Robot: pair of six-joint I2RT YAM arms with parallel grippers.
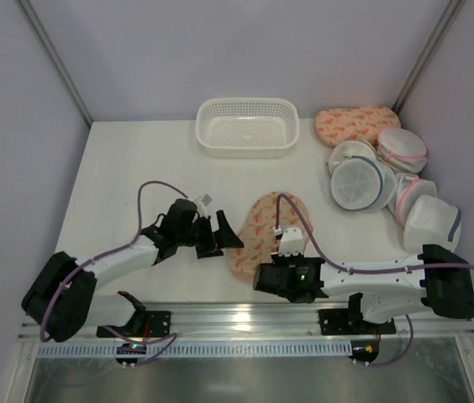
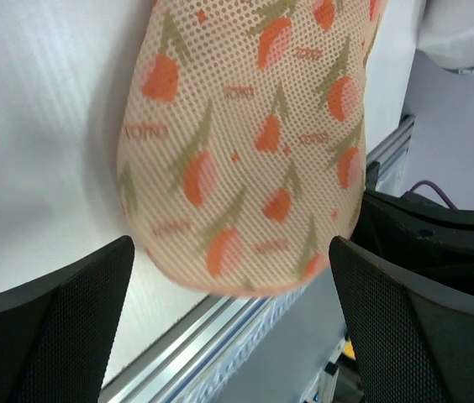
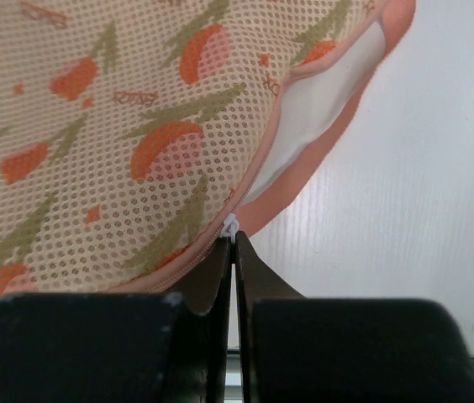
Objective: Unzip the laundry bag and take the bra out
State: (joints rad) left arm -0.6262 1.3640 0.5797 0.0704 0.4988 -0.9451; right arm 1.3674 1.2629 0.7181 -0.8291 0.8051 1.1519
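Unzipping was the step in hand, as far as I could judge. The laundry bag (image 1: 258, 228) lay flat on the counter (image 1: 119, 168), well to the near side of the white basket (image 1: 247, 126), between the two arms.

The right gripper (image 3: 235, 252) was closed tight at the bag's edge on the side away from the basket. A small white zipper pull (image 3: 230, 224) sat right at its fingertips and looked to be pinched between them. Beyond the pull, along the pink edging (image 3: 363, 101), the seam was already parted, and a strip of white lining (image 3: 313, 109) showed through the gap. On the gripper's side of the pull the seam was closed.

The left gripper (image 2: 231, 252) stood wide open and held nothing. It was just beside the rounded end of the bag farthest from the basket, with one finger to each side of that end. I could not tell whether either finger touched the fabric.

The bra was nowhere to be seen, so presumably it was inside. My guess was that the next move called for the open gripper to close on the fabric and steady it. The other gripper could then draw the pull further round the edging. A loose bag would likely slide along the counter with the pull.
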